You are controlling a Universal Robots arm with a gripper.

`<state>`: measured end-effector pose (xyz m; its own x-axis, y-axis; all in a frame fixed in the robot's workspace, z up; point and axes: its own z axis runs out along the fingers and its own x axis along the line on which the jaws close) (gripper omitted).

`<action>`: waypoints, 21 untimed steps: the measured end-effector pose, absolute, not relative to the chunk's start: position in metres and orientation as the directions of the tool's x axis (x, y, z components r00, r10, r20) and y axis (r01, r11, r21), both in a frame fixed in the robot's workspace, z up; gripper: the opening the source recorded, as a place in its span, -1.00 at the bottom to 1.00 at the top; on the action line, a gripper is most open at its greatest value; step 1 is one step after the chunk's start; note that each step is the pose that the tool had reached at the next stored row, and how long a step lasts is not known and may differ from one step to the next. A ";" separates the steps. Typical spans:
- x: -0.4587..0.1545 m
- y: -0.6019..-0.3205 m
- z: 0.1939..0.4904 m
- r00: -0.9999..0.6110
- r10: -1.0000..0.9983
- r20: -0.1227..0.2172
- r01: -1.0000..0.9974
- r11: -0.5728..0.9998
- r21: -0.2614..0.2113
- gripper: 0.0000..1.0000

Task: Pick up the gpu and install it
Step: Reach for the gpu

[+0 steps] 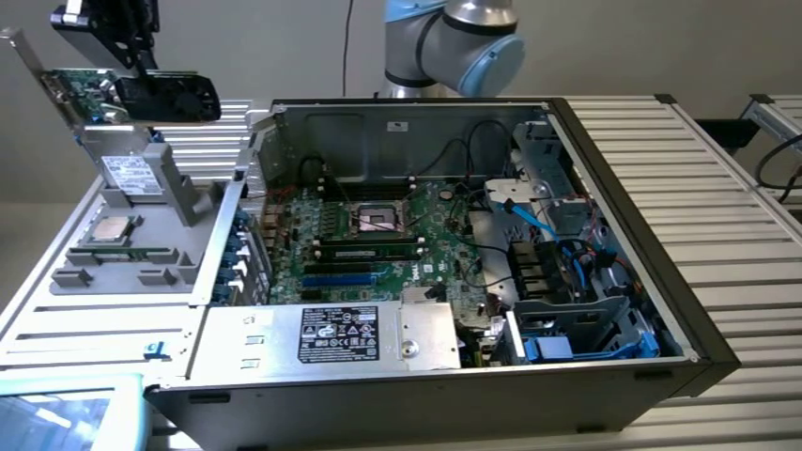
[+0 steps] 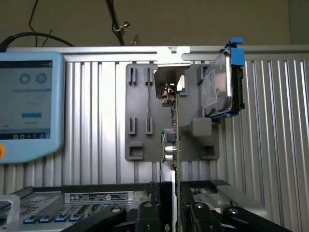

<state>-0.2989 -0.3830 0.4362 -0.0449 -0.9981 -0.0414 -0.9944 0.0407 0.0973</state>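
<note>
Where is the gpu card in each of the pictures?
Exterior view: the gpu hangs in the pincer, high at the exterior view's left, above the grey holder.
Wrist view: the gpu shows edge-on, clamped in the pincer, before the grey holder.
Shared landmark: the hard drive standing in that holder.

One gpu [image 1: 167,99], one hard drive [image 2: 217,89], one tablet [image 2: 26,106].

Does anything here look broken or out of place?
Nothing looks broken or spilled. The graphics card hangs in the air, pinched edge-on between the fingers above the grey holder, outside the open computer case.
</note>
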 end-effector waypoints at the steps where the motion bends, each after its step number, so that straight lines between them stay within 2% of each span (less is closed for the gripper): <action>1: -0.296 -0.383 0.437 -0.044 -0.998 -0.042 -0.994 0.040 0.098 -0.44; 21: -0.210 -0.389 0.439 -0.039 -0.998 -0.042 -0.995 0.035 0.098 -0.44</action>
